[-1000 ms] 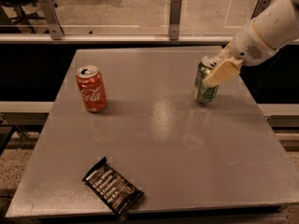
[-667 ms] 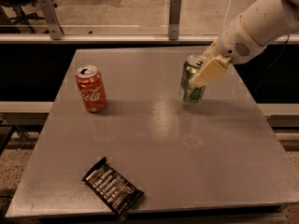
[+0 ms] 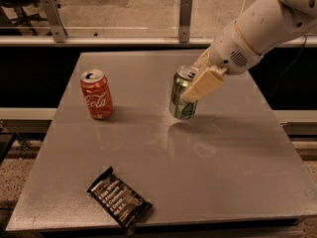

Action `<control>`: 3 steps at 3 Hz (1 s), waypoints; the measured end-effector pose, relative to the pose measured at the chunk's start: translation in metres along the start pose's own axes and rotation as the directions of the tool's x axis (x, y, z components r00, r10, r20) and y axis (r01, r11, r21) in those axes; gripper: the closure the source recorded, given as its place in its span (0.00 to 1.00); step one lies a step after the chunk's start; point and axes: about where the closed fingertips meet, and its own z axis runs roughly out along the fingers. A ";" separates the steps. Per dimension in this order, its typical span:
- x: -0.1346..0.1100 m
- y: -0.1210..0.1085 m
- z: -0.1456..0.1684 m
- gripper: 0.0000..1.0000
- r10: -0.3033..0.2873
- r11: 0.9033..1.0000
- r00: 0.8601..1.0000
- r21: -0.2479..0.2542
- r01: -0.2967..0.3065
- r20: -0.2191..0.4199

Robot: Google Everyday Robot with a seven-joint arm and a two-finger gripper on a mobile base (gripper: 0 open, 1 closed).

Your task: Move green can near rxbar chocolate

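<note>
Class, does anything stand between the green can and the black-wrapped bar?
Nothing visible does. The gripper holds the light green metal can mid-table; bare grey tabletop runs to the black-wrapped flat snack bar at the front left. The red Coca-Cola can stands aside, left.

The cream 2-finger hand [image 3: 192,83] clasps the light green metal can [image 3: 181,103] at the middle of the grey tabletop [image 3: 233,172]. From there to the flat black-wrapped snack bar [image 3: 119,201] at front-left the way lies bare; 1 red cola can [image 3: 97,94] stands well left of it.
</note>
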 end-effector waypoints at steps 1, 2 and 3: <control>-0.004 0.015 0.006 1.00 -0.042 0.999 0.999 -0.021 0.041 -0.003; -0.006 0.020 0.006 1.00 -0.049 0.998 0.999 -0.029 0.049 -0.001; -0.017 0.043 0.006 1.00 -0.087 0.994 0.996 -0.068 0.087 0.007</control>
